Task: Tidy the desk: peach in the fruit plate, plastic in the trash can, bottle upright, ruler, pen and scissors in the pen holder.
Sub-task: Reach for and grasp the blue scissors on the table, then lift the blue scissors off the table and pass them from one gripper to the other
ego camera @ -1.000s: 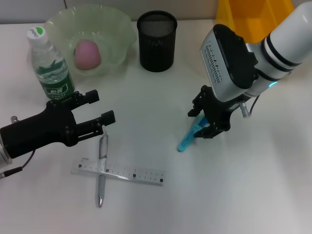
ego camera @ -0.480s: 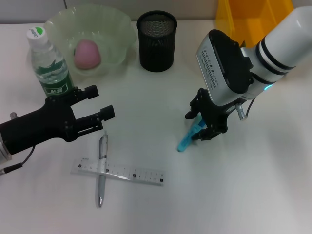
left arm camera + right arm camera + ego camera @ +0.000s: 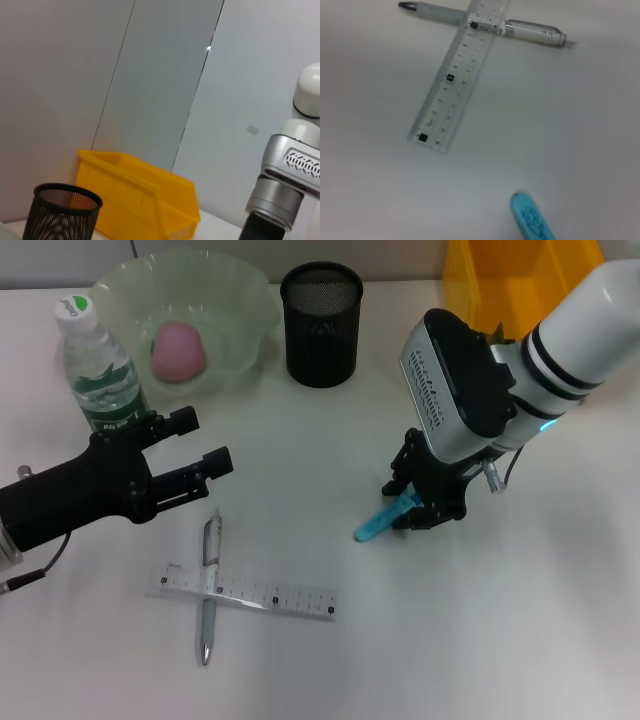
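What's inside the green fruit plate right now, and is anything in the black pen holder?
The fruit plate holds the peach alone. The pen holder shows only dark mesh; its bottom is not visible.

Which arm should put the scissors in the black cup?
The right. Its gripper already holds the scissors by the handles, well in front and to the right of the pen holder. The left gripper is empty, beside the bottle.
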Controlling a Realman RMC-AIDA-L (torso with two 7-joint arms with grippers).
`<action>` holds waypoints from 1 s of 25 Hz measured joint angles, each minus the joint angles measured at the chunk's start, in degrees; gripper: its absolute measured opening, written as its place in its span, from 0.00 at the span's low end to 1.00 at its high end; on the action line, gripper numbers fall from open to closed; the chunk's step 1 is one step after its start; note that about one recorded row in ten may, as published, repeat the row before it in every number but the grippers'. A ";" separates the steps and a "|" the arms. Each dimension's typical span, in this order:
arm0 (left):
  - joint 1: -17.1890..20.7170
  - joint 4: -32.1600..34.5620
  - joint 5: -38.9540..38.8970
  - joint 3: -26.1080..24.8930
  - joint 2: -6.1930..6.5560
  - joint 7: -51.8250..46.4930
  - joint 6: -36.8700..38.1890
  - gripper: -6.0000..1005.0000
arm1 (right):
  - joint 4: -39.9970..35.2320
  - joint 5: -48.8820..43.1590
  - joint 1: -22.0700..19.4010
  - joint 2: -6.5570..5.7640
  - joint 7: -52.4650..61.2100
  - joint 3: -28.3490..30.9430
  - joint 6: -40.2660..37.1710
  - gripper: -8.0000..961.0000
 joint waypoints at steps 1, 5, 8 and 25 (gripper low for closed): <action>0.00 0.02 -0.13 -0.03 0.00 0.00 0.00 0.81 | 0.05 -0.02 0.00 -0.01 0.00 0.00 0.02 0.50; 0.00 0.12 -0.51 -0.04 0.00 0.00 0.06 0.81 | 0.12 -0.23 0.03 -0.04 0.00 0.00 0.06 0.45; 0.02 0.16 -0.89 -0.04 0.00 -0.01 0.10 0.81 | 0.12 -0.34 0.05 -0.07 0.00 0.00 0.07 0.41; 0.14 0.11 -1.94 -0.03 0.00 0.00 0.16 0.81 | -1.11 -0.20 -0.35 -0.29 0.04 0.69 -0.89 0.24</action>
